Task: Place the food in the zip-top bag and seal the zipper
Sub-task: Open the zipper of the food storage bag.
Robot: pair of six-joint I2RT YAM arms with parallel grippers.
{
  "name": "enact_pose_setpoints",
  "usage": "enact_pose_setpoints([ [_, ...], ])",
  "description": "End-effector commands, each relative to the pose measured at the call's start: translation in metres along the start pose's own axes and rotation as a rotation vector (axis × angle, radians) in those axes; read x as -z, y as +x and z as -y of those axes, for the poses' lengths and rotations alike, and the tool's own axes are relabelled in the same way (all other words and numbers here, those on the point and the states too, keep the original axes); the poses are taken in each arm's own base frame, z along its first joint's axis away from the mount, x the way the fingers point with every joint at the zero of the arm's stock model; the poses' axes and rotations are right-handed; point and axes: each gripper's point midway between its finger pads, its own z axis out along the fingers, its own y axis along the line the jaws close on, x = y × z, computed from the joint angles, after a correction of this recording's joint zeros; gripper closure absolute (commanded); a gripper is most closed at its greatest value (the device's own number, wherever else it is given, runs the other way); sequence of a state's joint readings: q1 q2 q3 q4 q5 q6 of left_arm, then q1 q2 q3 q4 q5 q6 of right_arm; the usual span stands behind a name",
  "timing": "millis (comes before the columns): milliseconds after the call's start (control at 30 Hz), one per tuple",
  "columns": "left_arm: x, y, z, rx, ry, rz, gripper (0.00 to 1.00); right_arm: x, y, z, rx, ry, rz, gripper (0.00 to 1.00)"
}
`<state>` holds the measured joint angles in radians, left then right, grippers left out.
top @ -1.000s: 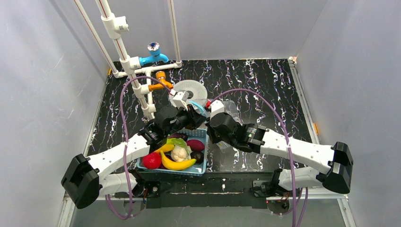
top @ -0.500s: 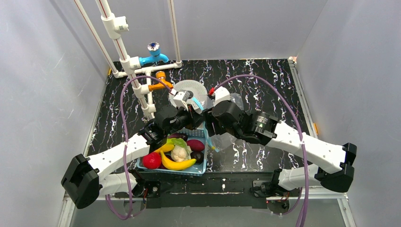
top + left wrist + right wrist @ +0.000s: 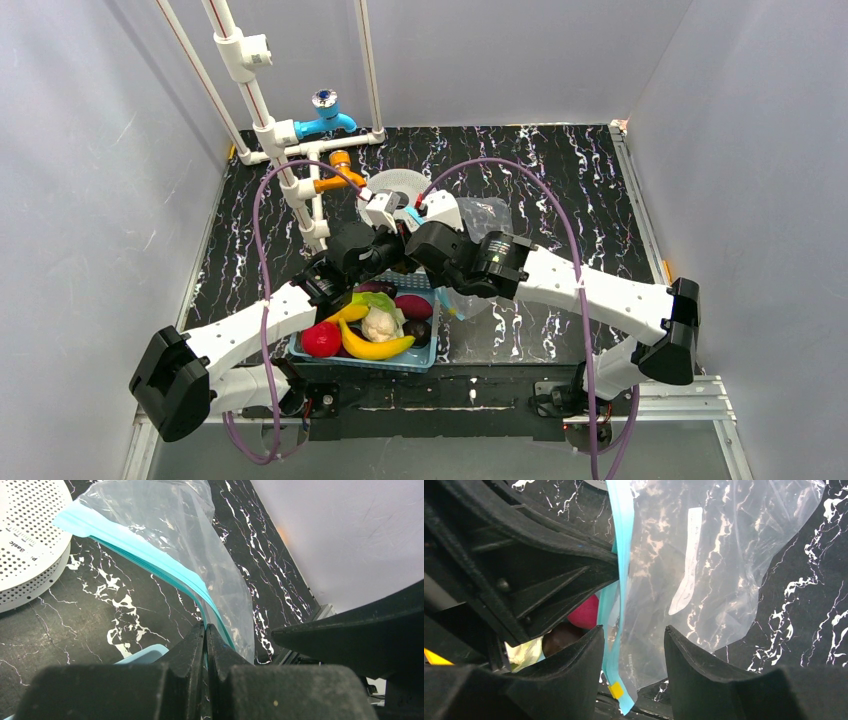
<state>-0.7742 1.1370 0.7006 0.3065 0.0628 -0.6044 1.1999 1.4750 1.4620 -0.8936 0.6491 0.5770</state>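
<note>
Bag: I see a crinkly clear plastic zip-top pouch with faint white print. It is lifted over the black marbled table, just right of the basket and reaching back, partly under the right wrist.
Zipper: a thin teal-blue strip runs along the mouth edge of the pouch. In the right wrist view it hangs almost vertical, with a small yellow tag at its low end.
Food: the small glossy toy pieces lie in the light-blue slotted plastic basket: a yellow banana, a red apple, a white cauliflower and a dark maroon piece.
Left gripper: its jaws are pressed together and pinch the teal strip.
Right gripper: its jaws stand apart, and the strip with the pouch edge hangs in the gap. I cannot tell if a finger touches it.
</note>
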Motion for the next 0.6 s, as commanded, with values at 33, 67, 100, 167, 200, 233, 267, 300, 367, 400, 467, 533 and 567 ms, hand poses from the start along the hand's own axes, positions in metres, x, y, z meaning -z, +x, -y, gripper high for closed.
enact_pose_setpoints([
  [33, 0.005, -0.024, 0.011, -0.003, 0.019, 0.064, 1.00, -0.004, -0.011, -0.004, -0.050, 0.037, 0.083, 0.45],
  [67, 0.006, -0.024, 0.012, -0.002, 0.021, 0.065, 1.00, -0.007, -0.011, -0.003, -0.049, 0.047, 0.087, 0.46],
  [100, 0.006, -0.024, 0.012, -0.002, 0.024, 0.064, 1.00, -0.009, -0.010, -0.003, -0.050, 0.053, 0.090, 0.46],
  [167, 0.007, -0.025, 0.013, 0.000, 0.027, 0.067, 1.00, -0.014, -0.011, -0.003, -0.057, 0.064, 0.108, 0.46],
  [200, 0.007, -0.025, 0.013, 0.000, 0.027, 0.068, 1.00, -0.016, -0.012, -0.002, -0.065, 0.068, 0.123, 0.46],
  [233, 0.007, -0.026, 0.014, -0.001, 0.028, 0.071, 1.00, -0.017, -0.011, -0.003, -0.068, 0.068, 0.131, 0.47],
  [267, 0.007, -0.025, 0.013, -0.001, 0.027, 0.070, 1.00, -0.020, -0.011, -0.004, -0.067, 0.064, 0.138, 0.49],
  [300, 0.008, -0.026, 0.013, -0.001, 0.026, 0.073, 1.00, -0.021, -0.010, -0.005, -0.070, 0.060, 0.145, 0.50],
  [367, 0.008, -0.026, 0.013, 0.000, 0.024, 0.075, 1.00, -0.025, -0.009, -0.004, -0.079, 0.068, 0.160, 0.53],
  [400, 0.008, -0.026, 0.013, 0.001, 0.027, 0.076, 1.00, -0.028, -0.007, -0.002, -0.080, 0.078, 0.164, 0.55],
  [467, 0.009, -0.027, 0.014, 0.000, 0.028, 0.078, 1.00, -0.030, -0.005, 0.001, -0.073, 0.096, 0.168, 0.63],
  [533, 0.008, -0.026, 0.012, 0.000, 0.022, 0.076, 1.00, -0.028, -0.003, 0.007, -0.078, 0.124, 0.167, 0.86],
  [567, 0.008, -0.026, 0.011, -0.002, 0.017, 0.074, 1.00, -0.025, -0.004, 0.014, -0.093, 0.151, 0.178, 0.95],
])
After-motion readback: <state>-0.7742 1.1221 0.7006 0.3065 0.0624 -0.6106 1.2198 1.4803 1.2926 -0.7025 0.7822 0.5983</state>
